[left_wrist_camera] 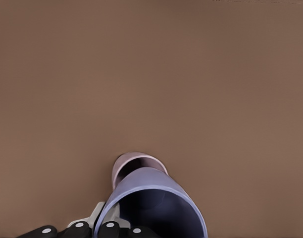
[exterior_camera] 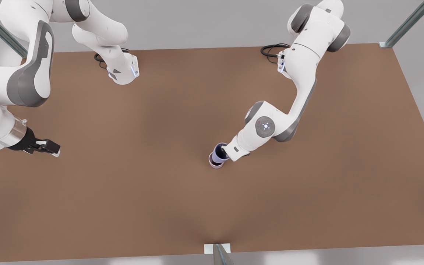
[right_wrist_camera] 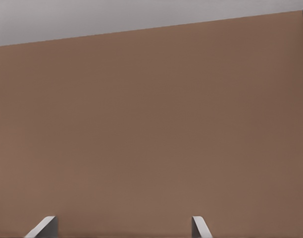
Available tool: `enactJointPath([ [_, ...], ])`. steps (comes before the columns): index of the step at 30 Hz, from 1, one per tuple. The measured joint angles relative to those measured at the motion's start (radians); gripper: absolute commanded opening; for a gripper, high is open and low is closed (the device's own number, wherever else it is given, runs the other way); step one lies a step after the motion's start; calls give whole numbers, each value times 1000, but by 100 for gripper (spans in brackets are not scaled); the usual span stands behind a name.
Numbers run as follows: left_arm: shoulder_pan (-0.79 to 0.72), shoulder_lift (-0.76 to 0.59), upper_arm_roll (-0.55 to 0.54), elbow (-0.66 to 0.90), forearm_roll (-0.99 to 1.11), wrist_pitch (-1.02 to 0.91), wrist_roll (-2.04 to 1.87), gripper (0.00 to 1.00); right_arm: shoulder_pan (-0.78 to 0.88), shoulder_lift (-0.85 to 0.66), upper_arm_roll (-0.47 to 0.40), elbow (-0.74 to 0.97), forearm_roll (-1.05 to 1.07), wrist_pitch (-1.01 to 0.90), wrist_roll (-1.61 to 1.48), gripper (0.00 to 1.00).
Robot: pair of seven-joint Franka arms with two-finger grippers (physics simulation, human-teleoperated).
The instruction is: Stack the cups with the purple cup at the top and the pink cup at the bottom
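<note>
Front view: purple cup (exterior_camera: 219,151) above pink cup (exterior_camera: 215,164).

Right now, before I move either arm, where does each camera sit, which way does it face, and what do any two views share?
Front view: high above the table, looking down; both arms, right tool waiting at its left, left tool by the purple cup over the pink cup.
Left wrist view: on the left arm, looking down past the purple cup to the pink cup.
Right wrist view: on the right arm, facing across bare table; open fingertips.
Front and left wrist views share both cups.
</note>
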Motion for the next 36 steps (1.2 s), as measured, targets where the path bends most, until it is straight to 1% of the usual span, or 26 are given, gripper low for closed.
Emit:
enactJointPath([
  [12,-3,36,0,-6,2,5,-109,21,0,-1,-1,0,0,0,-48,100],
  [14,-5,36,0,-6,0,5,-120,31,0,-1,-1,0,0,0,-53,100],
  [21,-14,37,0,-6,-2,6,-149,32,0,0,-1,0,1,2,-68,100],
  [22,-14,37,0,-6,-2,6,-152,36,0,0,-1,0,1,2,-69,100],
  [24,-14,37,0,-6,-9,8,-152,76,0,0,-1,0,1,3,-72,100],
  [25,-14,36,1,-7,-18,10,-147,86,0,0,-1,0,1,3,-74,100],
  [26,-14,36,1,-7,-25,13,-142,88,0,0,-1,0,1,3,-75,100],
  [31,-14,36,2,-5,-16,12,-143,89,0,1,-2,0,1,4,-80,100],
  [32,-14,32,4,-2,-13,10,-146,96,0,1,-2,0,1,4,-81,100],
  [33,-13,22,10,-1,-10,7,-147,100,0,1,-1,0,1,4,-82,100],
  [34,-13,1,27,0,-4,-1,-147,100,-1,0,-1,0,1,4,-83,100],
  [36,-13,-64,96,1,11,-51,-134,100,-1,0,-2,0,1,4,-84,100],
])
